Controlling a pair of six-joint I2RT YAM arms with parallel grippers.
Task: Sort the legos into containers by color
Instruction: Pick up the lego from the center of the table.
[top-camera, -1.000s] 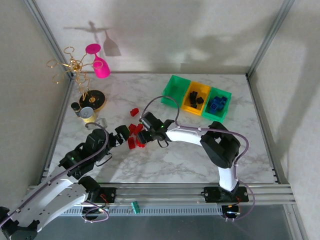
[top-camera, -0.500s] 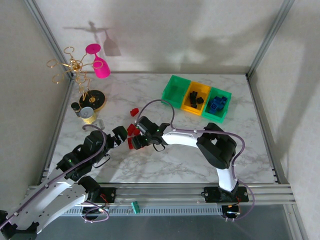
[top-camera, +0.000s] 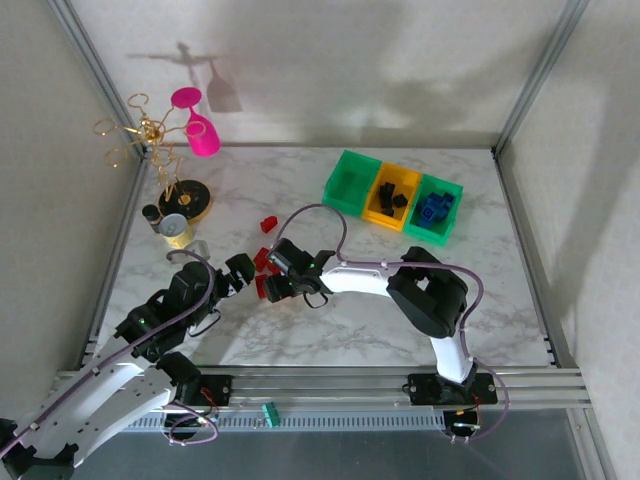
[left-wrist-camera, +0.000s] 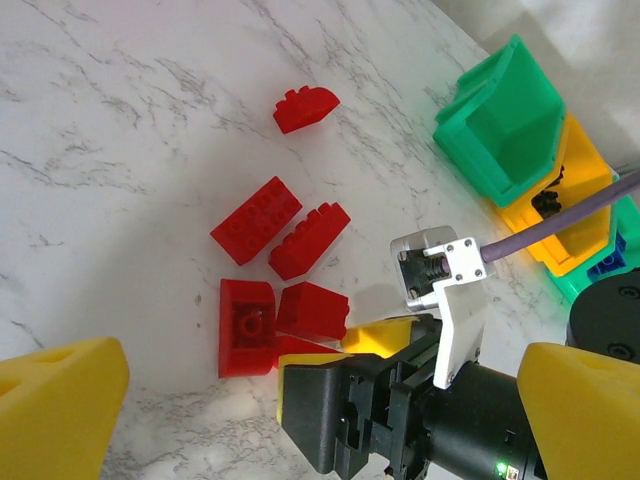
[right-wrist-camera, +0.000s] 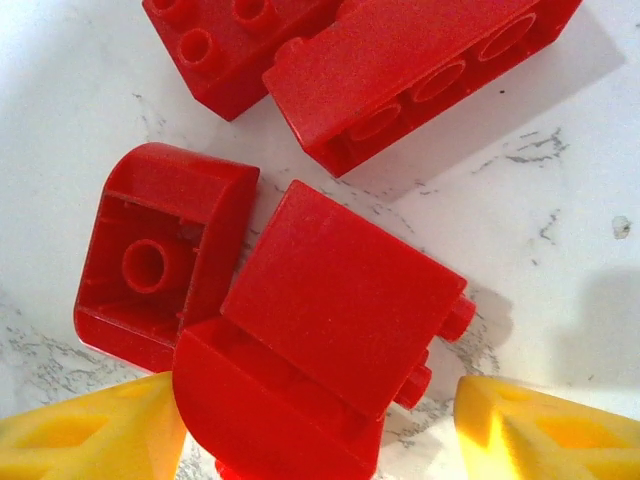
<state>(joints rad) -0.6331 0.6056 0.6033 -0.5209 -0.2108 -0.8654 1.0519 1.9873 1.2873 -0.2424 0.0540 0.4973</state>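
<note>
Several red legos (left-wrist-camera: 256, 220) lie in a loose cluster on the marble table, one curved piece (left-wrist-camera: 305, 108) set apart farther back. My right gripper (top-camera: 270, 284) is open and low over the cluster's near end. Its yellow fingertips (right-wrist-camera: 80, 430) straddle a red sloped brick (right-wrist-camera: 340, 300) stacked on a rounded red brick (right-wrist-camera: 270, 410). The left fingertip touches the rounded brick, and a gap stays at the right one. My left gripper (top-camera: 240, 270) hangs open just left of the cluster, holding nothing. The containers sit at the back right: an empty green bin (top-camera: 350, 180), a yellow bin (top-camera: 374, 207) with black legos (top-camera: 392, 197), and a green bin (top-camera: 447, 227) with blue legos (top-camera: 432, 207).
A gold wire stand (top-camera: 150, 135) with a pink glass (top-camera: 198, 128) stands at the back left on a black base (top-camera: 188, 196). A small round tin (top-camera: 175, 228) sits next to it. Metal frame posts border the table, and a rail runs along its near edge.
My right gripper has moved left and nearer, onto the near end of the red cluster. The left arm has hardly moved.
</note>
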